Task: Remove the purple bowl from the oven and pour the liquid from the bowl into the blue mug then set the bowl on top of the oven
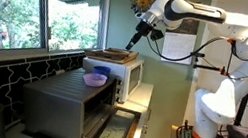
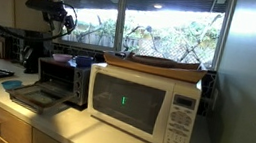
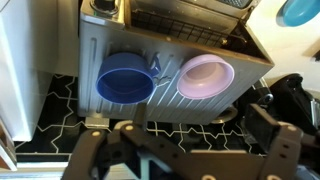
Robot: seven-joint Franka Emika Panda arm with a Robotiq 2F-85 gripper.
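The purple bowl (image 3: 205, 77) stands upright on top of the grey oven (image 3: 160, 50), right beside the blue mug (image 3: 125, 80). An exterior view shows the bowl (image 1: 93, 78) and the mug (image 1: 101, 71) on the oven (image 1: 57, 104), whose door hangs open. The bowl holds no liquid. My gripper (image 3: 185, 150) is open and empty, high above the bowl and mug. It shows in both exterior views (image 1: 135, 39) (image 2: 60, 17), well clear of the oven (image 2: 66, 81).
A white microwave (image 1: 128, 75) (image 2: 144, 102) stands next to the oven with a flat wooden tray (image 1: 114, 53) on it. The open oven door (image 1: 114, 128) juts out over the counter. Black tiled backsplash (image 1: 1, 74) and windows lie behind.
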